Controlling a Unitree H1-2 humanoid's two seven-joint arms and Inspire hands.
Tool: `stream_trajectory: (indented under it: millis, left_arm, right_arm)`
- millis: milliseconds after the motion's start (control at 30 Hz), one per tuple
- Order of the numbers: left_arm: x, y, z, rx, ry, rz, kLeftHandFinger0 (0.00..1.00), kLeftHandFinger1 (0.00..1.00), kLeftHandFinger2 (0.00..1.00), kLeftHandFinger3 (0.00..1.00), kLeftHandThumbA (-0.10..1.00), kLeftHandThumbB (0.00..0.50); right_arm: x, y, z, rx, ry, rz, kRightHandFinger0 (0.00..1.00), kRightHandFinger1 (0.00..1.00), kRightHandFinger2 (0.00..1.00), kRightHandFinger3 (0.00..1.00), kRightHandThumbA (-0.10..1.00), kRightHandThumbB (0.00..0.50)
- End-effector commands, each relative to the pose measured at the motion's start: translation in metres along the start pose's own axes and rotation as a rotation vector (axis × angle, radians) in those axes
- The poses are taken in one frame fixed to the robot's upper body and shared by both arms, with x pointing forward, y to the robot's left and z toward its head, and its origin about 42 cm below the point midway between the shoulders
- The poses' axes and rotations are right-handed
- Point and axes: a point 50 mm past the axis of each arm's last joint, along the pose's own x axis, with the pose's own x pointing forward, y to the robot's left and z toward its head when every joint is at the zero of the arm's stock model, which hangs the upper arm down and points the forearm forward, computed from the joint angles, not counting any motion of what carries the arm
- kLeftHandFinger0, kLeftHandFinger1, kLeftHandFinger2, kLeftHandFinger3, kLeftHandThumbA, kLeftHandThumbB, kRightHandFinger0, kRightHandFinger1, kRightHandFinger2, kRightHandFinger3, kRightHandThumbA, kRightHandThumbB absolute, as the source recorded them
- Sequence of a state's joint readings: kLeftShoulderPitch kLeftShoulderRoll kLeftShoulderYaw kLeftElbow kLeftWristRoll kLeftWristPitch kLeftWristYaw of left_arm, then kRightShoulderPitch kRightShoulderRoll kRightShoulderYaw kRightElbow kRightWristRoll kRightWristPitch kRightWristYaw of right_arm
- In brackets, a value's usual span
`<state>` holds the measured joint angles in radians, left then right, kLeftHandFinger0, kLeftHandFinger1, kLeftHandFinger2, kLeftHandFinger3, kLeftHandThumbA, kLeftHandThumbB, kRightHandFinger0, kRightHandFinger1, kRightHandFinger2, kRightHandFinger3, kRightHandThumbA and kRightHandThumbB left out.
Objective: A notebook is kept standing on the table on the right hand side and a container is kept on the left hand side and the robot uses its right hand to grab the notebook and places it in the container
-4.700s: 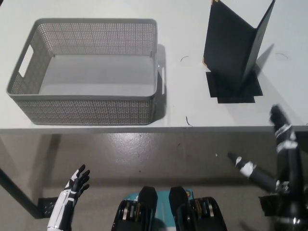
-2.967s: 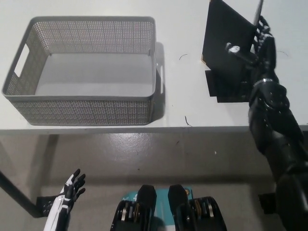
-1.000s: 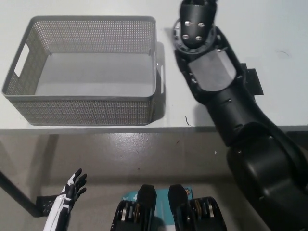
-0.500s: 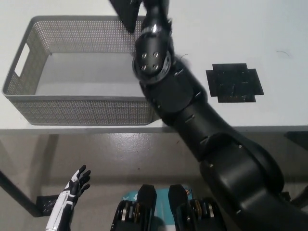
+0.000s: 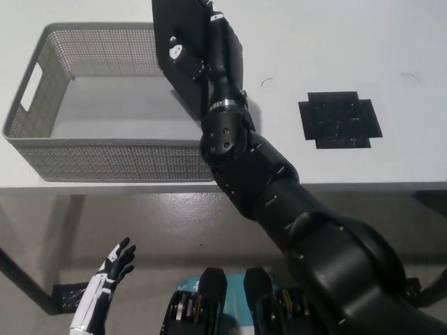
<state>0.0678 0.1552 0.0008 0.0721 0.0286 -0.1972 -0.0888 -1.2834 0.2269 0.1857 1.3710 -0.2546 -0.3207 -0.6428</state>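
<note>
The container [image 5: 42,118] stands on the left part of the tabletop [image 5: 349,42]. The right robot hand [image 5: 199,45] holds the notebook [image 5: 171,28] above the container's right end. The left robot hand [image 5: 112,269] is low at the left, below the tabletop edge.

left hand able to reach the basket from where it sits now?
Probably not. The left hand rests low, below the table edge, while the mesh basket sits on the tabletop above it, so the edge blocks it.
</note>
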Motion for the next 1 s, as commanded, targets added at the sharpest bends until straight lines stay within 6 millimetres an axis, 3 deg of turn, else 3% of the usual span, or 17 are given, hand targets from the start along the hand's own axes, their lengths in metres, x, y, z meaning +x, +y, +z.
stream_trajectory:
  millis: [0, 67, 133, 167, 300, 333, 400, 467, 533, 633, 733, 767, 867, 967]
  left_arm:
    - [0.004, 0.004, 0.011, 0.027, -0.045, -0.021, 1.0, 1.0, 1.0, 1.0, 1.0, 0.257]
    - [0.005, 0.003, 0.011, 0.027, -0.045, -0.022, 1.0, 1.0, 1.0, 1.0, 1.0, 0.256]
    - [0.005, 0.003, 0.011, 0.027, -0.045, -0.022, 1.0, 1.0, 1.0, 1.0, 1.0, 0.256]
    - [0.005, 0.003, 0.01, 0.018, -0.038, -0.024, 1.0, 1.0, 1.0, 1.0, 1.0, 0.259]
    - [0.005, 0.003, 0.009, 0.012, -0.035, -0.025, 1.0, 1.0, 1.0, 1.0, 1.0, 0.26]
    - [0.006, 0.002, 0.01, 0.039, -0.035, -0.024, 1.0, 1.0, 1.0, 1.0, 1.0, 0.254]
    - [0.007, 0.002, 0.01, 0.045, -0.034, -0.034, 1.0, 1.0, 1.0, 1.0, 1.0, 0.265]
    - [0.007, 0.002, 0.01, 0.045, -0.034, -0.034, 1.0, 1.0, 1.0, 1.0, 1.0, 0.266]
    - [0.012, 0.002, 0.008, 0.046, -0.049, -0.042, 1.0, 1.0, 1.0, 1.0, 1.0, 0.245]
    - [0.011, 0.001, 0.01, 0.027, -0.043, -0.04, 1.0, 1.0, 1.0, 1.0, 1.0, 0.224]
    - [0.016, 0.003, 0.014, 0.043, -0.051, -0.032, 1.0, 1.0, 1.0, 1.0, 1.0, 0.242]
    - [0.017, 0.003, 0.015, 0.05, -0.05, -0.03, 1.0, 1.0, 1.0, 1.0, 1.0, 0.235]
    - [0.019, 0.004, 0.015, 0.057, -0.056, -0.034, 1.0, 1.0, 1.0, 1.0, 1.0, 0.221]
    - [0.019, 0.004, 0.013, 0.068, -0.053, -0.045, 1.0, 1.0, 1.0, 1.0, 1.0, 0.243]
  right_arm:
    - [0.019, -0.006, 0.031, 0.009, -0.17, 0.155, 0.74, 0.98, 1.0, 1.0, 0.59, 0.36]
    - [0.02, -0.007, 0.03, 0.009, -0.171, 0.163, 0.68, 0.88, 1.0, 1.0, 0.6, 0.369]
    - [0.02, -0.007, 0.03, 0.01, -0.171, 0.167, 0.66, 0.86, 1.0, 1.0, 0.6, 0.377]
    - [0.025, -0.011, 0.035, -0.002, -0.194, 0.288, 1.0, 1.0, 1.0, 1.0, 0.81, 0.452]
    - [0.027, -0.012, 0.037, 0.003, -0.198, 0.304, 1.0, 1.0, 1.0, 1.0, 0.86, 0.478]
    - [0.031, -0.014, 0.054, 0.031, -0.254, 0.282, 1.0, 1.0, 1.0, 1.0, 0.87, 0.499]
    - [0.035, -0.019, 0.08, 0.06, -0.343, 0.275, 1.0, 1.0, 1.0, 1.0, 0.94, 0.49]
    - [0.035, -0.019, 0.08, 0.06, -0.342, 0.278, 1.0, 1.0, 1.0, 1.0, 0.94, 0.491]
    - [0.043, -0.04, 0.129, 0.101, -0.459, 0.254, 1.0, 1.0, 1.0, 1.0, 1.0, 0.498]
    - [0.044, -0.077, 0.192, 0.164, -0.61, 0.2, 1.0, 1.0, 1.0, 1.0, 1.0, 0.43]
    - [0.043, -0.112, 0.24, 0.21, -0.695, 0.14, 1.0, 1.0, 1.0, 1.0, 1.0, 0.477]
    - [0.039, -0.133, 0.264, 0.238, -0.735, 0.099, 1.0, 1.0, 1.0, 1.0, 1.0, 0.49]
    - [0.032, -0.171, 0.299, 0.268, -0.808, 0.04, 1.0, 1.0, 1.0, 1.0, 1.0, 0.5]
    - [0.026, -0.213, 0.324, 0.27, -0.914, -0.035, 1.0, 1.0, 1.0, 1.0, 1.0, 0.498]
